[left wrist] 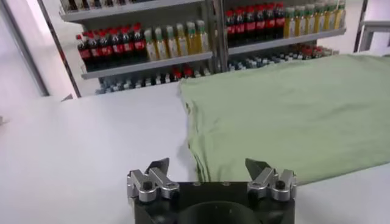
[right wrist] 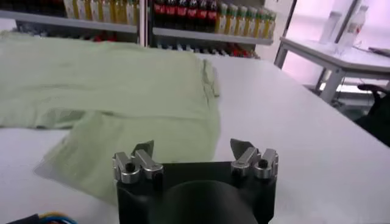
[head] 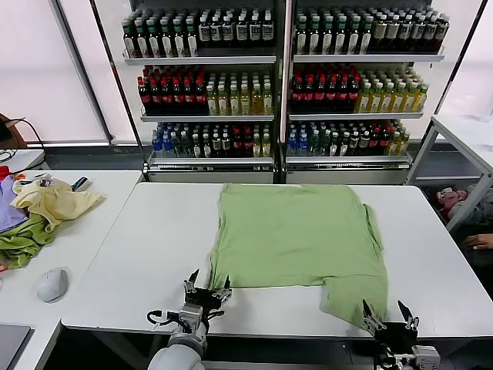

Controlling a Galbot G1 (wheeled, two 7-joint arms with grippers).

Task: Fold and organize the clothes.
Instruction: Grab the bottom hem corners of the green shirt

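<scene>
- A pile of other garments point(head: 35, 216) is lying at the far left on a side counter point(head: 85, 254), with a pale yellow piece point(head: 54, 202) draped over a darker green piece point(head: 23, 245) and a strip of purple cloth point(head: 8, 210) showing at the edge.
- A small grey rounded object point(head: 52, 284) is sitting on that same side counter, nearer the robot than the pile.
- The left hand point(head: 206, 287) is hovering at the near edge of the main white counter point(head: 146, 254), just beside the shirt's near left corner; its fingers point(left wrist: 152, 178) are standing spread apart and gripping nothing.
- The light green shirt point(head: 296, 239) is lying flat across the middle of the main counter, well apart from the garment pile, with one flap point(head: 356, 297) reaching down toward the near edge on the right.
- In the left wrist view the shirt point(left wrist: 292, 109) is stretching away ahead of the left hand point(left wrist: 210, 170), its edge lying just past the fingertips.
- The right hand point(head: 390, 316) is hanging at the near edge just beside that low flap, its fingers point(right wrist: 139, 163) spread wide and empty.
- In the right wrist view the flap point(right wrist: 122, 149) is lying directly ahead of the right hand point(right wrist: 194, 152).
- Shelves of bottled drinks point(head: 285, 77) are standing behind the counter.
</scene>
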